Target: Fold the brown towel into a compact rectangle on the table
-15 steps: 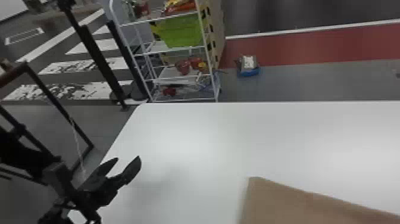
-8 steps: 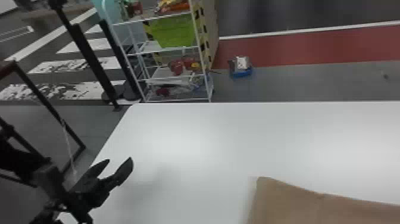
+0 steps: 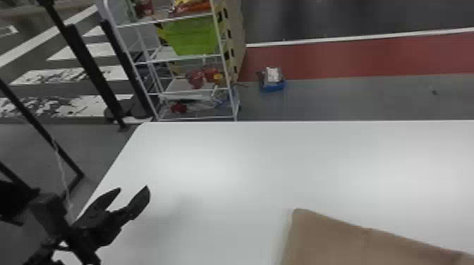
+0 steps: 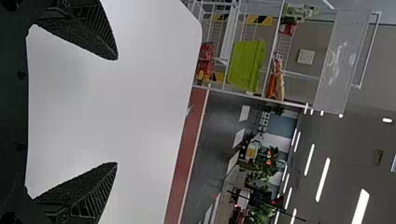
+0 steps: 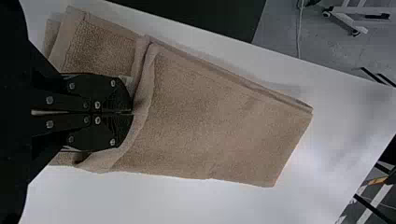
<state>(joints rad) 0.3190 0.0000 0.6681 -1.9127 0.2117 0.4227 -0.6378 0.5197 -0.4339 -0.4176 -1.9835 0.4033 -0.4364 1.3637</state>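
a smooth white table is bearing a brown terry-cloth towel, which is lying in folded layers toward the right. the black, flat-fingered right gripper is pinching a raised fold; its matching left gripper is hovering by the table's left edge, fingers standing apart.

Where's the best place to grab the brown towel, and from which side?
Probably at the raised lip of the folded brown terry-cloth towel, coming from the robot's right, where the right gripper has its closed jaws. That lip stands up as a ridge across the cloth, while the opposite end lies flatter, offering less to pinch.
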